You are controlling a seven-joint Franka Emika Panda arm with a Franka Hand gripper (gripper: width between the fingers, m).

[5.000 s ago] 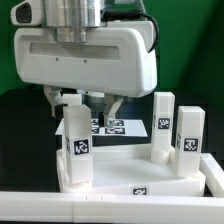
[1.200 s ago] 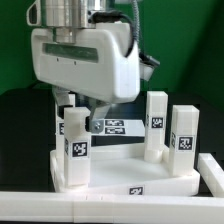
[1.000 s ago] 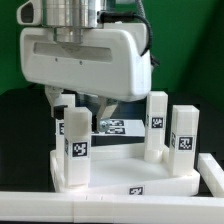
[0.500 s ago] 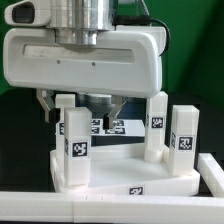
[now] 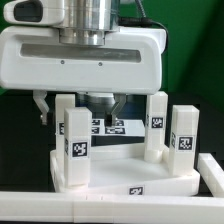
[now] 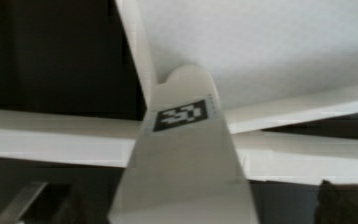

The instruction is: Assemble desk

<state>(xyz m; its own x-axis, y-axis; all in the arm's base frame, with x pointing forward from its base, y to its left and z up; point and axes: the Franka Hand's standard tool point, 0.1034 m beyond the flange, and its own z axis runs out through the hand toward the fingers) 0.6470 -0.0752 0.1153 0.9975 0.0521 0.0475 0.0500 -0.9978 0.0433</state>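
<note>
Four legs are seen upright on the tabletop [image 5: 120,170]: front leg [image 5: 77,148], one behind it and two at ext. view's right. Gripper [image 5: 78,108], fingers apart, is at the same height as 0.5 s ago, above front leg.

You have the white rimmed tabletop [image 5: 130,172] lying flat at the table's near edge, a tag on its front rim. Four square white legs stand upright on it, each tagged: front leg [image 5: 77,145] at the near corner, second leg [image 5: 63,112] just behind it, third leg [image 5: 160,125] and fourth leg [image 5: 186,138] side by side opposite.
</note>
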